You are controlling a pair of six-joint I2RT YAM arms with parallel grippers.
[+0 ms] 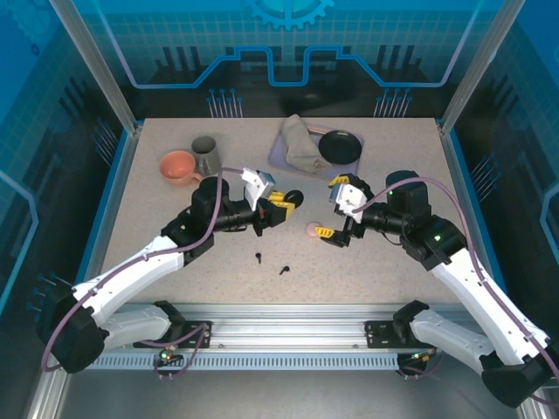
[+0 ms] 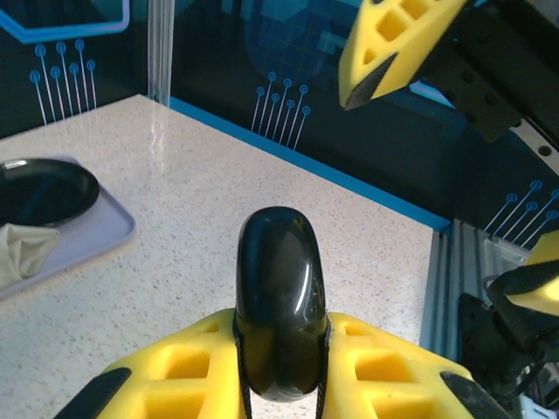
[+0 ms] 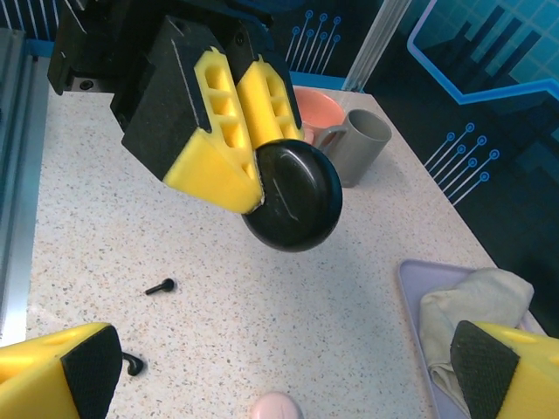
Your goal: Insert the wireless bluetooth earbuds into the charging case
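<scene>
Left arm: the left gripper has its yellow foam fingers pressed against both flat faces of the glossy black round charging case. The left wrist view shows the case edge-on, standing up out of the fingers. In the right wrist view the case appears raised off the speckled beige table.

Right arm: the right gripper is spread wide and grips nothing. One fingertip sits at the lower left of its wrist view and the other at the lower right. A pale pink round case lies on the table just beside the lower finger. It is partly cut off at the bottom edge of the right wrist view.

Earbuds: the first black stemmed earbud and the second black stemmed earbud lie loose on the table. They are near each other, toward the near edge, and apart from both cases. The right wrist view shows the first and the second close to its left finger.

Far side of the table: a salmon-coloured bowl touches or nearly touches a grey mug. To the right, a lavender tray holds a crumpled beige cloth and a black round plate.
</scene>
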